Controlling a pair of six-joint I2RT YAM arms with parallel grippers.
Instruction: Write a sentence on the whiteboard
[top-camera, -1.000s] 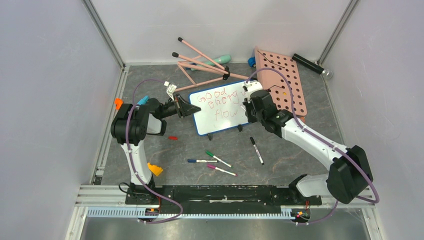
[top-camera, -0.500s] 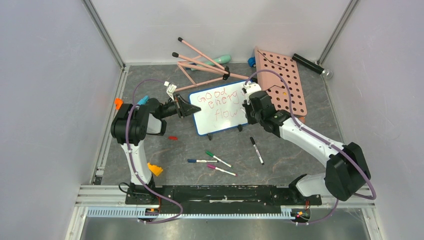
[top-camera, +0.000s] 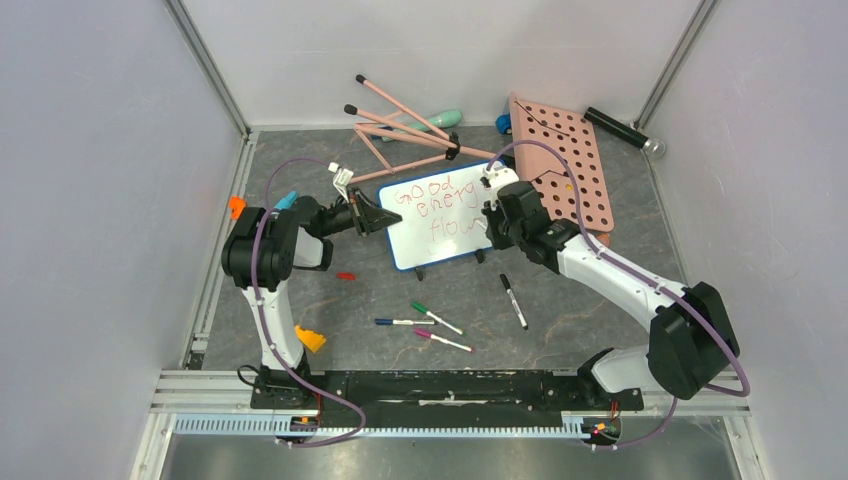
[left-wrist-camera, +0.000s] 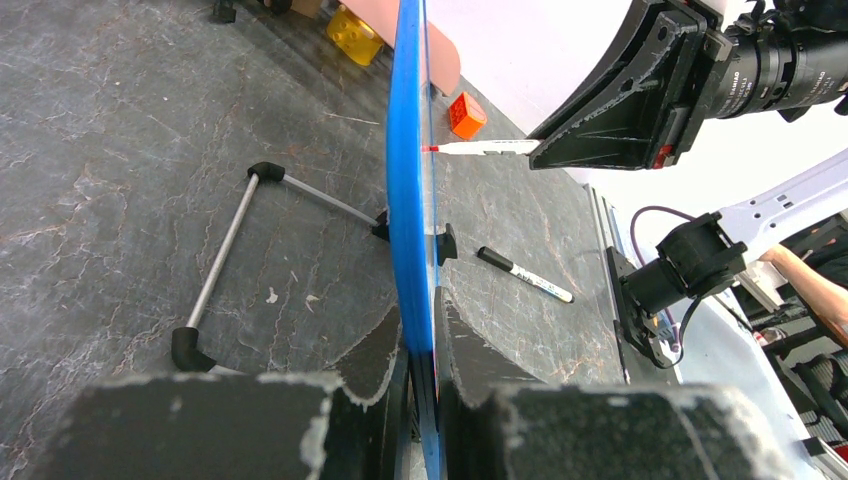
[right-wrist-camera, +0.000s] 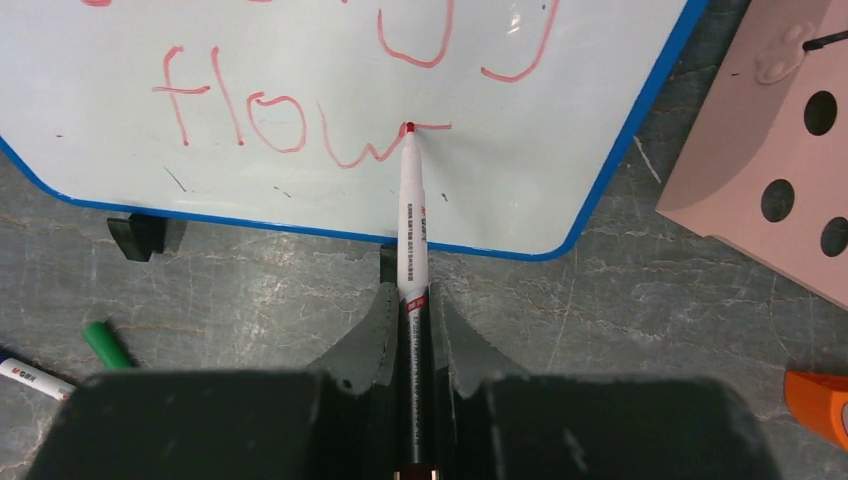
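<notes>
A black marker (top-camera: 513, 300) and a green marker (top-camera: 436, 317) lie loose on the dark table (top-camera: 600, 310) beyond the arm bases. Past them the whiteboard (top-camera: 412, 248) stands mid-table on its feet, the left gripper (left-wrist-camera: 420, 345) pinching its blue left rim. The right gripper (right-wrist-camera: 412, 300) clamps a red marker (right-wrist-camera: 410, 210), its tip touching the board at the end of "flow", the last line of the sentence (top-camera: 437, 207). A pink pegboard (top-camera: 565, 165) lies farther back on the right.
</notes>
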